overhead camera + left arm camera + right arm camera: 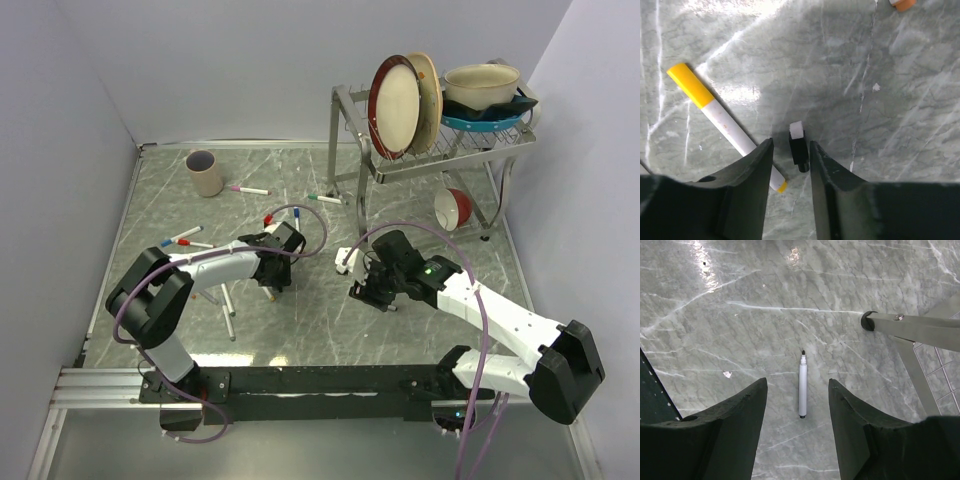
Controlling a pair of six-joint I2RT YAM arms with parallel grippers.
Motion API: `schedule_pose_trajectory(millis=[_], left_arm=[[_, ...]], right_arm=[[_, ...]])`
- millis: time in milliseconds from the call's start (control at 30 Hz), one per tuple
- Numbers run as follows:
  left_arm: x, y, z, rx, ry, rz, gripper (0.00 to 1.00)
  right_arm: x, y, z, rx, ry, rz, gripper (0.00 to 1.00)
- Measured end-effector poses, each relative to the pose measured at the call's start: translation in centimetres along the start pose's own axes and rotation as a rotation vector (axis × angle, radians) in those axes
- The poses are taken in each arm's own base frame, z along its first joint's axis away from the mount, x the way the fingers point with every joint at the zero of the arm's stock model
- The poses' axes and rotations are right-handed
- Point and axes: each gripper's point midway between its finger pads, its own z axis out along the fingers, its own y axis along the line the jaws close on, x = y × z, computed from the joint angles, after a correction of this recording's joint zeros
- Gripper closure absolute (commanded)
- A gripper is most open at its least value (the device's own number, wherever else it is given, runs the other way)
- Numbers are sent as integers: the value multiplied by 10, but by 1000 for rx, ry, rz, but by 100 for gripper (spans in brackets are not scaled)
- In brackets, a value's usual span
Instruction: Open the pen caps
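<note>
In the left wrist view a short black pen cap with a white end lies on the marble between the tips of my left gripper. The jaws stand apart, with a gap on the cap's left side. Beside it lies a white pen with a yellow cap. An orange cap shows at the top edge. My right gripper hangs open above an uncapped white pen with a black tip, lying free on the table. From above, the left gripper and right gripper are mid-table.
A beige cup stands at the back left. Capped pens lie around: pink, green, red and blue. A metal dish rack with plates and bowls fills the back right, a red bowl under it.
</note>
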Motion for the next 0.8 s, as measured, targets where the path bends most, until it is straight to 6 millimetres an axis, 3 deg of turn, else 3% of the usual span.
schedule_pose_trajectory(millis=[100, 167, 267, 400, 500, 667, 800], left_arm=[[-4, 0, -4, 4, -20, -3, 36], [-11, -1, -14, 29, -54, -11, 29], [-26, -2, -41, 98, -153, -50, 23], [-48, 4, -70, 167, -277, -146, 1], [-55, 21, -67, 145, -299, -272, 3], [-48, 48, -43, 71, -241, -460, 23], [-41, 53, -28, 35, -193, -553, 33]], right_arm=[[0, 0, 0, -1, 0, -1, 40], [0, 1, 0, -4, -1, -1, 40], [0, 1, 1, -8, -1, -2, 39], [0, 1, 1, -10, -1, -3, 39], [0, 2, 1, -15, -1, -2, 39], [0, 3, 2, -20, -1, -2, 38], [0, 3, 2, -21, 1, -2, 38]])
